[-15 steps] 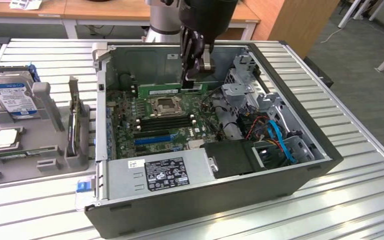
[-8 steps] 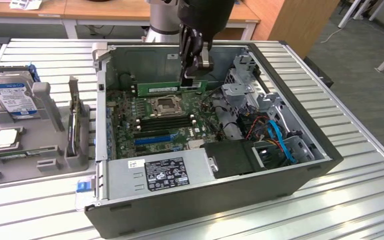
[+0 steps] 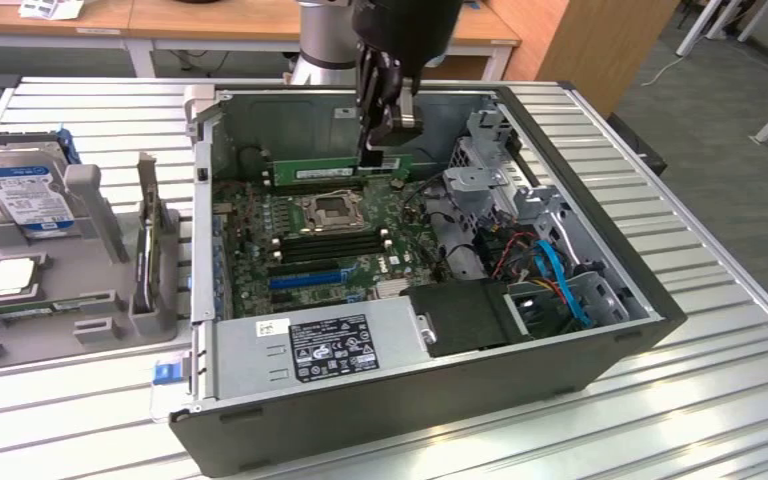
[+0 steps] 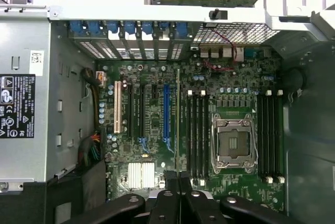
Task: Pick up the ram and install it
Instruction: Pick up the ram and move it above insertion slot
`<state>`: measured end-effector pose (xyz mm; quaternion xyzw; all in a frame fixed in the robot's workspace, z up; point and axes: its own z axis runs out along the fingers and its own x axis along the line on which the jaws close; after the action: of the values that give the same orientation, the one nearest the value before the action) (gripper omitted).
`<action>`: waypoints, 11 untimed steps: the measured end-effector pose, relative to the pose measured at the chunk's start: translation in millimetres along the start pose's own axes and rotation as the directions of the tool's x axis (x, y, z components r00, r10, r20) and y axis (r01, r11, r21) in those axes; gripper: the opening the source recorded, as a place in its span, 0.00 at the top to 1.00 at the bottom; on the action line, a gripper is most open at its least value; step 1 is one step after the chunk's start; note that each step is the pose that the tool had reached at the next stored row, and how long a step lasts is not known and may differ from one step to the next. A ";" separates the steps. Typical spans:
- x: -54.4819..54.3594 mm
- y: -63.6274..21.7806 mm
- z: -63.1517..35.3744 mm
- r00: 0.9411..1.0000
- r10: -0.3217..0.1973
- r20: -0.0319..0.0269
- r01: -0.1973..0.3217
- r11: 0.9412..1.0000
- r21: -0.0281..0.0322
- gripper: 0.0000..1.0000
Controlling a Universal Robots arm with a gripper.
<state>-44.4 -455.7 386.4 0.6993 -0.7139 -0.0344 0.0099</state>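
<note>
Currently mid-carry, not yet seated: black two-finger gripper (image 3: 387,150) clamped shut on the long, thin green circuit-board ram stick (image 3: 337,172), held edge-down above the green motherboard (image 3: 398,225) inside the open grey computer case (image 3: 357,440). Likely needing alignment over a black memory slot (image 4: 196,135), then even pressing.

Power supply label (image 3: 332,345), print unreadable

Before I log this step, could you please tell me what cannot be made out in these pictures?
- Exterior view: the gripper and ram hide what lies beneath them, so slot alignment cannot be told.
- Wrist view: the ram shows edge-on; its chips are hidden.
- Exterior view: the power supply label has print too small to read.
</note>
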 end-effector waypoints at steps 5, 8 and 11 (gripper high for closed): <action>-6.1 0.1 0.6 1.000 0.000 0.001 0.000 1.000 0.000 0.88; -9.7 0.1 1.0 1.000 0.000 0.001 0.000 1.000 0.000 0.88; -13.3 0.2 1.3 1.000 0.000 0.001 0.000 1.000 0.000 0.88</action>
<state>-44.4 -442.4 385.5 0.6994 -0.7139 -0.0349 0.0093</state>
